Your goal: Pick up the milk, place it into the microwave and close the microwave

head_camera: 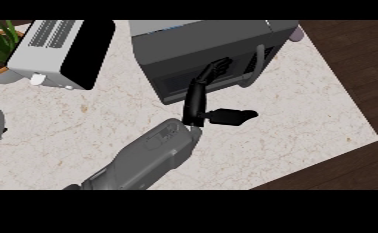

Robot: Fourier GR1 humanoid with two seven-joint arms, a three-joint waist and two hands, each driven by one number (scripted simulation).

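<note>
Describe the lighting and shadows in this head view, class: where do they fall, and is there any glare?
Head view: even, soft light on the pale counter; no glare anywhere; the dark shape beside the robot hand is its own black thumb, not a shadow; the microwave door looks uniformly grey, its handle slightly lighter.

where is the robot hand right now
In the head view, the robot hand is centre frame, fingers against the closed microwave door, left of its handle.

— What is showing of the robot's body?
— A boxy grey forearm (pixel 148 157) with recessed panel lines is entering from six o'clock.
— And toward twelve o'clock?
— A glossy black hand (pixel 201 97), slim and segmented, is capping it.
</note>
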